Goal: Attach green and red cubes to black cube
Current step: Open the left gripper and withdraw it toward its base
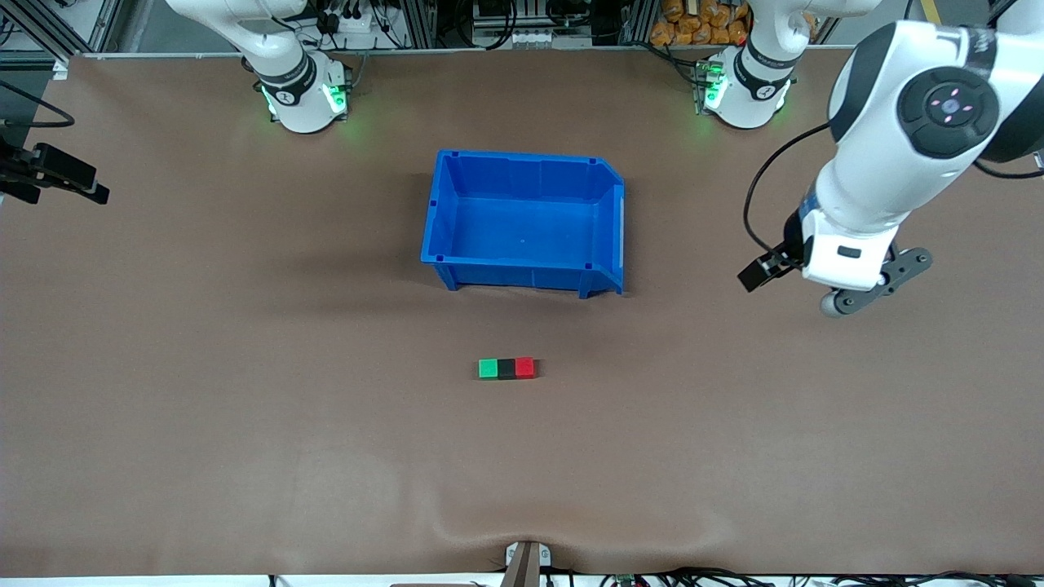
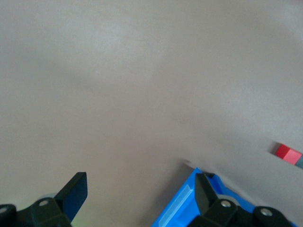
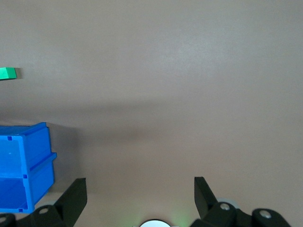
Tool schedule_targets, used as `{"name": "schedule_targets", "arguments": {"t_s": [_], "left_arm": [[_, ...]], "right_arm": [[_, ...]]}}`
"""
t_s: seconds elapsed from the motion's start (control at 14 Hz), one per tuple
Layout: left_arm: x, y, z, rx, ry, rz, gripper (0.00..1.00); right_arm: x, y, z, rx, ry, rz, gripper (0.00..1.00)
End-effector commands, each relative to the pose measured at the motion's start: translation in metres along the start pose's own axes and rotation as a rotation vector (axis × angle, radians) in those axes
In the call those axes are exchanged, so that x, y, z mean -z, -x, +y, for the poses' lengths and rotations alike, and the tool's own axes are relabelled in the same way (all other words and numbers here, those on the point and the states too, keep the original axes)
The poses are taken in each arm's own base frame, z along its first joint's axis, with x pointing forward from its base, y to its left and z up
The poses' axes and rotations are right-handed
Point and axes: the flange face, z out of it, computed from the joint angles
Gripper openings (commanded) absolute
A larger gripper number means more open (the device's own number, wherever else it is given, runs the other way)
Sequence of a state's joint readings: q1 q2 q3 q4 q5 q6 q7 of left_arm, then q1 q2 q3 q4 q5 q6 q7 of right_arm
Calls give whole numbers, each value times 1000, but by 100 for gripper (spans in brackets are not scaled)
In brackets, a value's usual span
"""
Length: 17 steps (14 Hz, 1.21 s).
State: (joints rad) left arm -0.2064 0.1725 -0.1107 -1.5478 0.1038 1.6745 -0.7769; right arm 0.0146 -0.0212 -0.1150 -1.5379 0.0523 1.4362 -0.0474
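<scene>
The green cube (image 1: pixel 488 368), the black cube (image 1: pixel 506 368) and the red cube (image 1: pixel 524 367) lie in a touching row on the brown table, black in the middle, nearer the front camera than the blue bin. My left gripper (image 2: pixel 139 189) is open and empty. Its hand (image 1: pixel 848 261) hangs over the table toward the left arm's end, well away from the cubes. The red cube (image 2: pixel 288 152) shows in the left wrist view. My right gripper (image 3: pixel 140 187) is open and empty, up over the table by its own base. The green cube (image 3: pixel 8 73) shows in its wrist view.
An empty blue bin (image 1: pixel 440 220) stands mid-table, farther from the front camera than the cubes; it also shows in the left wrist view (image 2: pixel 187 205) and the right wrist view (image 3: pixel 23 165). A black device (image 1: pixel 57 173) juts in at the right arm's end.
</scene>
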Motion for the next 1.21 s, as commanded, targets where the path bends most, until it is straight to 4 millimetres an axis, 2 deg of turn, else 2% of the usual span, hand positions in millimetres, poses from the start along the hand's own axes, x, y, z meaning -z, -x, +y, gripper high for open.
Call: {"name": "schedule_targets", "arguments": {"t_s": [0.0,0.36,0.57,0.71,0.85,1.0,1.14], "left_arm": [[6,-1,-22,-115,-28,0,100],[31,-8,-58,-214,-24,8,100],[48,-17,-90,-302,1,25,100],[59,-8,-110,-365,24,22,100],[64,-10,-141,-380,57,12,100],[72,-13,-157,-366,105,2,100],[80,-7,-166,-356,88,-25,100]], "right_arm": [[7,7,-2,-14,2,5,100],[10,6,0,-18,2,14,100],[10,6,0,-17,3,21,100],[9,5,-1,-15,3,17,100],[10,5,0,-18,1,21,100],[13,4,1,-19,0,28,100],[14,4,1,-21,0,32,100]]}}
